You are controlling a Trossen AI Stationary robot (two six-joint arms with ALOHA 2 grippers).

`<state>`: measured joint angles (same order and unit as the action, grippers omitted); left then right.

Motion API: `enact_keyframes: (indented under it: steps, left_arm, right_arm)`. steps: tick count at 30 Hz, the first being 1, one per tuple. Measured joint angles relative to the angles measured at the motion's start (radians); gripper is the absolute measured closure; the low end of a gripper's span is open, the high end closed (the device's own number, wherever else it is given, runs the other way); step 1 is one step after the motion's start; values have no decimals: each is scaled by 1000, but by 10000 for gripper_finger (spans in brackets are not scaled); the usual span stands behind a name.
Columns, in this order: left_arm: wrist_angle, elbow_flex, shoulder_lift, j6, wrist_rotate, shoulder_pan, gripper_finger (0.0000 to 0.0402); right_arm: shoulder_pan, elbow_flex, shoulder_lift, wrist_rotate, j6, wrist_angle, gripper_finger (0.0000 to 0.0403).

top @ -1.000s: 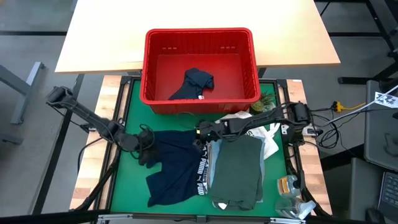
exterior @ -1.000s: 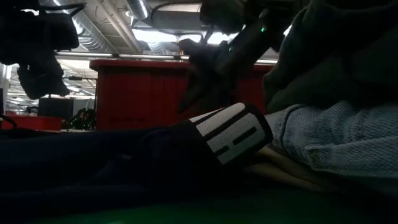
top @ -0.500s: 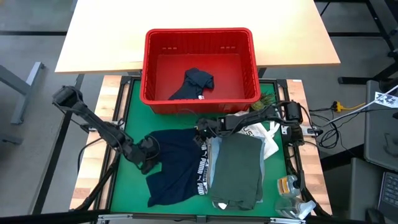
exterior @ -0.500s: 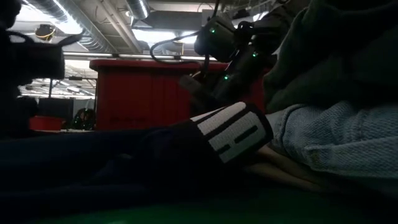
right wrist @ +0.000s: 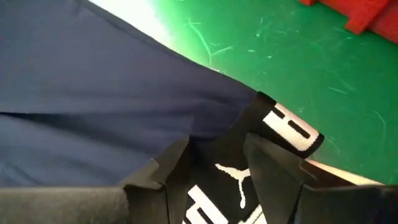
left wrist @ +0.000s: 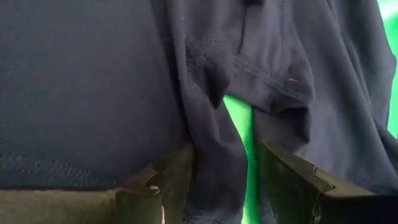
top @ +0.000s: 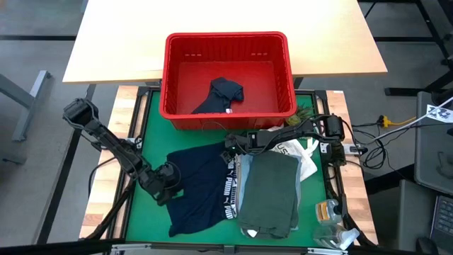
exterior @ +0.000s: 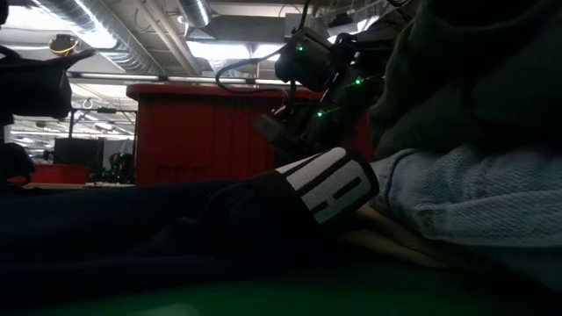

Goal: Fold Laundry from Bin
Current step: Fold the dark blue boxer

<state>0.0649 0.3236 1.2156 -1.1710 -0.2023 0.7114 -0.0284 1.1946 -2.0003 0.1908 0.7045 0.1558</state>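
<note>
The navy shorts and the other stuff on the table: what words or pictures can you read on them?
"PUMA": white letters on the waistband of the soft navy shorts, high view.
A white leaping-cat logo, no word: same waistband, right wrist view.
Big white letters on the waistband, low view: only partly visible, not readable as a word.
White cloth bag beside the folded pile: dark print, too small to read.

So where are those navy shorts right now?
In the high view the navy shorts lie spread on the green mat, in front of the red bin, just left of the folded olive-green garment.
</note>
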Motion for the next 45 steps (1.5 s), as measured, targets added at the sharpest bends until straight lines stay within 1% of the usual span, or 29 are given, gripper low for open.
enact_keyframes:
  steps: [6,10,14,19,23,26,29,32,37,45]
  left_arm:
    - [4,-3,-16,1,-41,1,221]
    - [8,-4,-43,0,-35,1,221]
    - [17,-4,-80,21,-40,1,221]
    - [39,-4,-121,26,-54,-2,221]
    - [39,-4,-154,28,-89,-2,221]
    - [33,-4,-189,28,-113,-2,221]
    - [33,-4,-227,30,-138,-2,221]
    - [35,-3,-257,30,-205,-2,221]
    - [90,-3,-270,24,-344,-24,221]
    - [259,-3,-267,23,-363,-190,221]
  right_arm:
    - [1,0,12,-26,-57,10,244]
    - [1,31,32,-28,-126,139,244]
    - [2,107,37,-27,-163,280,244]
    - [3,202,39,-27,-217,386,244]
    - [5,283,41,-27,-240,439,244]
    - [19,334,41,-62,-241,463,244]
    - [48,373,42,-138,-241,456,244]
    - [91,378,42,-192,-241,424,244]
    - [179,378,39,-203,-240,411,244]
    - [345,378,36,-203,-239,414,244]
